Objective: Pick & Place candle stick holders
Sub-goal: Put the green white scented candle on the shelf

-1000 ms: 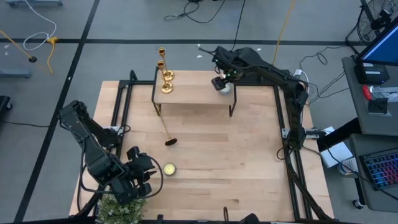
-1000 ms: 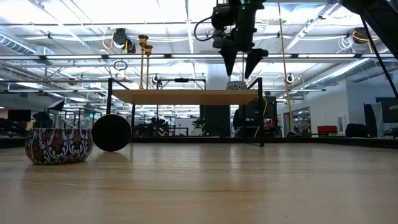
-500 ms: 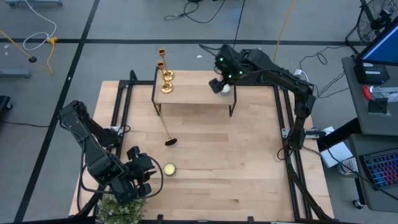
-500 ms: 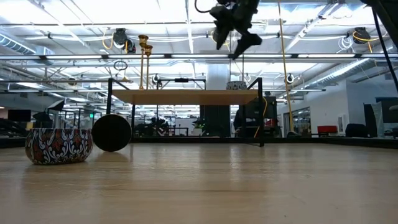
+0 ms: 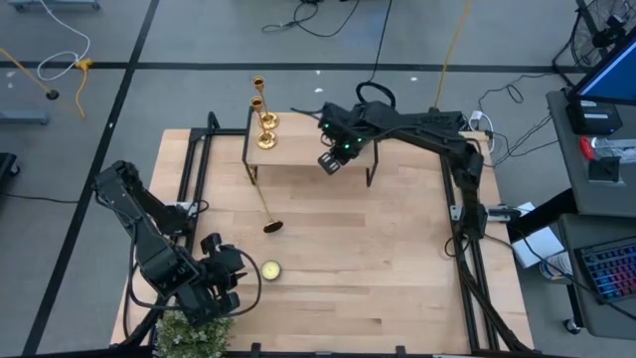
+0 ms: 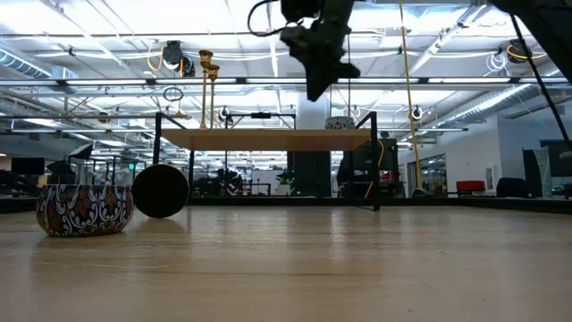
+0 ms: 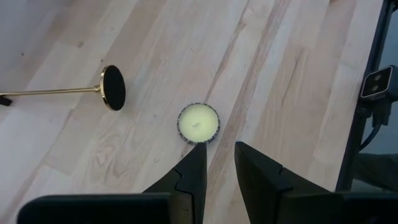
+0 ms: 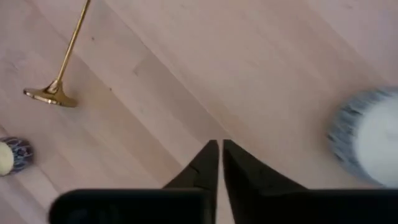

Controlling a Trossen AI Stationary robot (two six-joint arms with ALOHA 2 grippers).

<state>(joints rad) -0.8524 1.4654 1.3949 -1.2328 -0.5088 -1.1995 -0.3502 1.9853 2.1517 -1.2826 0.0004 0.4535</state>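
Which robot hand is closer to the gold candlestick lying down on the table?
Left. The left gripper hangs above the table, not far from the fallen candlestick's base. The right gripper, shut and empty, hangs up above the small raised shelf, farther away.

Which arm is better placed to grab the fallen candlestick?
Probably the left. The right gripper, shut and empty, hangs over the shelf's front edge, with the candlestick lying farther off. The left gripper hangs above the table by the candle, closer to the candlestick's base.

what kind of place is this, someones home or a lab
Most likely a robotics lab or industrial workspace, not a home. Behind the wooden table the low view shows a large hall with exposed ceiling trusses and strip lights. From above, cables trail across a grey floor, beside a computer keyboard.
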